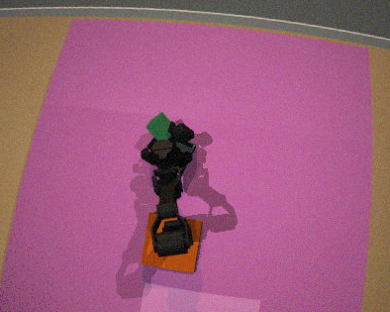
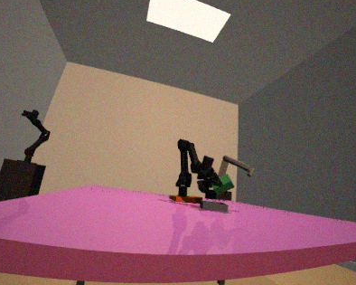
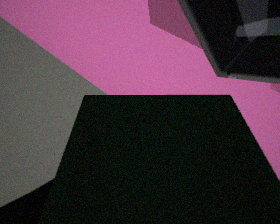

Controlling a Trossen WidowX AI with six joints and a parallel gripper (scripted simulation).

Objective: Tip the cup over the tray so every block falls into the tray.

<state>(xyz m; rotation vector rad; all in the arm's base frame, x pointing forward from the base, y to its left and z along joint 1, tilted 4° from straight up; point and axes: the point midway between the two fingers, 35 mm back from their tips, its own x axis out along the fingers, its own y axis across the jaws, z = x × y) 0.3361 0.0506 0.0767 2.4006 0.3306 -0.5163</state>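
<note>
Since your black claw (image 1: 177, 145) (image 2: 212, 185) grips the green box-shaped cup (image 1: 159, 126) (image 2: 223, 185) (image 3: 155, 155), keep its likely stiff, perhaps slick side walls squarely pinched while you tip it.

Grey walls around one beige wall (image 2: 137, 117), a bright ceiling panel (image 2: 189, 14), pink tabletop (image 1: 284, 153) (image 2: 124, 225) (image 3: 125, 45).

A black robot arm (image 2: 183, 166) is standing on an orange base plate (image 2: 173, 198) on the pink counter (image 2: 101, 225). Its fingers are gripping a tilted green cup (image 2: 224, 185) above the counter. A shallow gray tray (image 2: 214, 206) is lying near the plate. Another dark arm (image 2: 38, 141) is rising from a black pedestal (image 2: 17, 180) at left.
</note>
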